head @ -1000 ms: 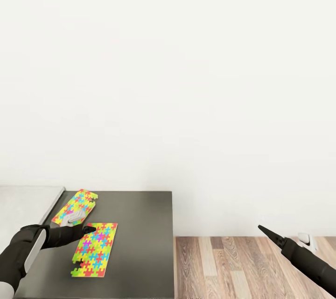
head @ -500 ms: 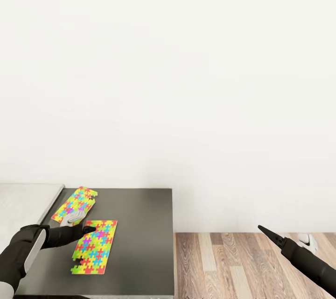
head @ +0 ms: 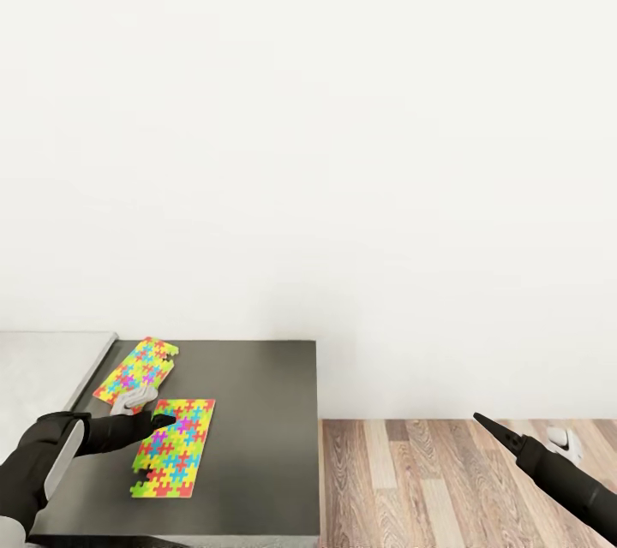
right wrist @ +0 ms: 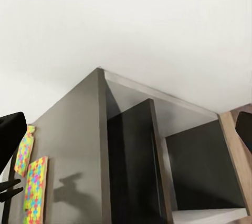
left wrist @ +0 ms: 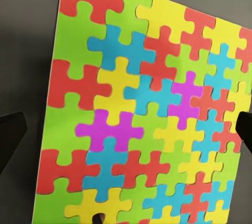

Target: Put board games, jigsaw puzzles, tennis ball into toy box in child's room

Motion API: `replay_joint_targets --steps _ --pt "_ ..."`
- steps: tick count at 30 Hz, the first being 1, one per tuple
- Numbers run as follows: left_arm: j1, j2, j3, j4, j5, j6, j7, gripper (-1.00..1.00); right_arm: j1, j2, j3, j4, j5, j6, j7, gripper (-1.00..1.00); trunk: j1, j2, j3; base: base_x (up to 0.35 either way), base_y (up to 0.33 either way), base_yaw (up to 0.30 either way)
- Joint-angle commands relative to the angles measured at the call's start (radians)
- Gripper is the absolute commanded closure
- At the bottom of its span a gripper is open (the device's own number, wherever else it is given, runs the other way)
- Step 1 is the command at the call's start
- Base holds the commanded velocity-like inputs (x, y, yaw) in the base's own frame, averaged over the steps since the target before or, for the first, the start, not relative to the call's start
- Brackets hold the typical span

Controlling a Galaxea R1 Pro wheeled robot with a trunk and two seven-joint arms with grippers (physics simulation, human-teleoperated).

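Our left gripper (head: 163, 421) hangs over the near jigsaw puzzle (head: 174, 447), its fingers spread wide with nothing between them; in the left wrist view the sheet lies directly below, a dark fingertip (left wrist: 11, 139) off either side. The second jigsaw puzzle (head: 137, 370) lies flat just beyond the gripper, close to the first but apart from it. Both rest on the lower dark grey section of the table (head: 257, 445), which is smooth and matte.

We judge the puzzle light, thin and somewhat flexible, a sheet of interlocking yellow, green, red, blue and pink pieces with knobbed edges. Lying flush on the top, it offers little to pinch, so we would take it at an edge, perhaps after sliding it to overhang the desk.

Our right gripper (head: 497, 432) hovers over the wood-plank floor (head: 411, 479), well apart, fingers spread and empty.
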Motion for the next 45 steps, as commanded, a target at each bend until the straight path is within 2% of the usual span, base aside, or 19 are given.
replay_joint_targets --steps 1,9,30,37,45 --pt "-0.001 0.000 0.002 0.000 0.006 0.008 0.001 -1.00 -0.001 0.000 -0.001 0.000 0.000 0.005 0.003 -1.00 0.000 -0.002 -0.004 0.000 0.000 0.000" --pt "-0.001 0.001 0.002 0.000 0.006 0.008 0.001 -1.00 -0.001 0.000 -0.001 0.000 0.000 0.005 0.003 -1.00 0.000 -0.002 -0.012 0.000 0.000 0.000" --pt "-0.001 0.003 0.002 0.000 0.007 0.005 -0.001 -1.00 -0.001 0.000 0.000 -0.002 -0.001 0.005 0.003 -1.00 0.000 -0.002 -0.013 0.000 0.000 0.000" --pt "-0.001 0.026 0.002 0.008 0.009 0.003 -0.001 -1.00 -0.001 -0.001 0.000 -0.002 -0.002 0.005 0.003 -1.00 0.000 -0.002 -0.013 0.000 0.000 0.000" --pt "-0.001 0.037 0.004 0.035 0.008 -0.001 -0.002 -1.00 -0.001 0.000 0.000 -0.002 -0.002 0.005 0.003 -1.00 0.000 -0.002 -0.015 0.000 0.000 0.000"
